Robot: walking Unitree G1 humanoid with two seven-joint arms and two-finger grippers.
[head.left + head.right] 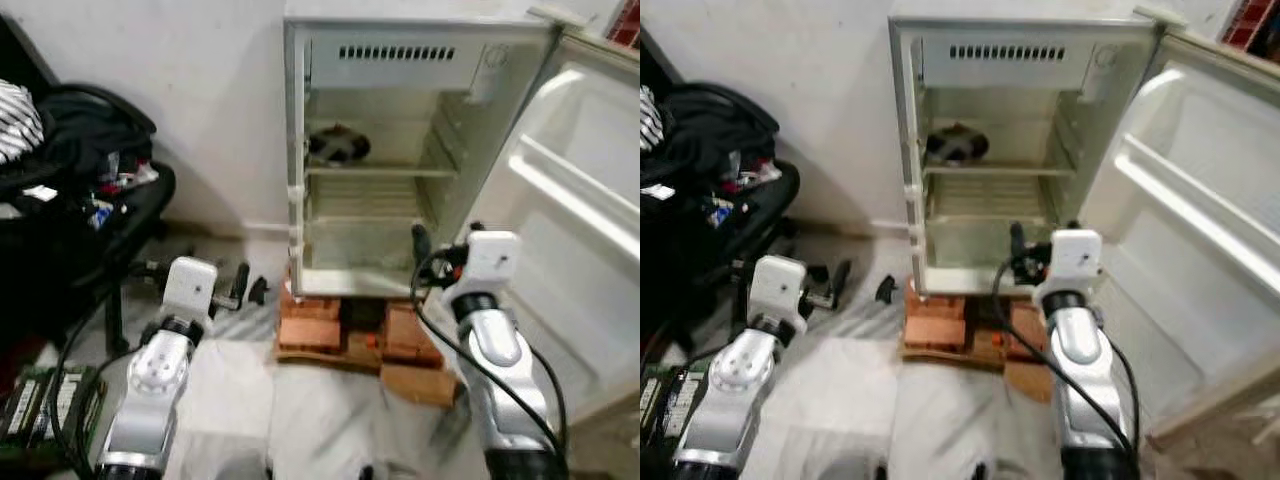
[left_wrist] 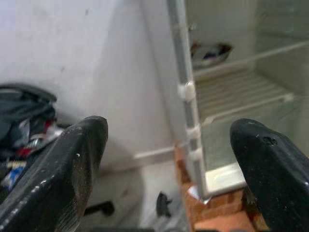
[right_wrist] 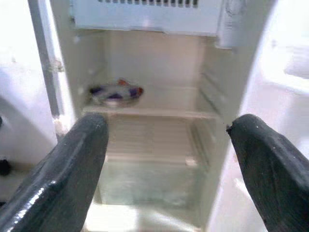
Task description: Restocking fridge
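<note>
Both pairs of jaws stand wide apart and hold nothing. The right gripper point(image 3: 166, 159) points straight into the open fridge point(image 1: 296, 150), at about 12 o'clock from the robot. The left gripper point(image 2: 169, 159) is held low at about 11 o'clock, aimed past the fridge's left edge toward the wall.

Inside, a bowl point(image 3: 115, 93) with something dark in it sits on the upper shelf point(image 1: 370, 172), toward its left side; the lower shelf and the floor of the cabinet look bare. The door point(image 1: 590, 200) swings wide at 2 o'clock. The fridge stands on bricks point(image 1: 318, 325).

Since neither gripper carries stock, the step in hand appears to be closing the fridge. A cluttered black chair point(image 1: 95, 210) sits at 10 o'clock; what on it is meant for the fridge cannot be told. The next move likely calls for pushing the door shut.
</note>
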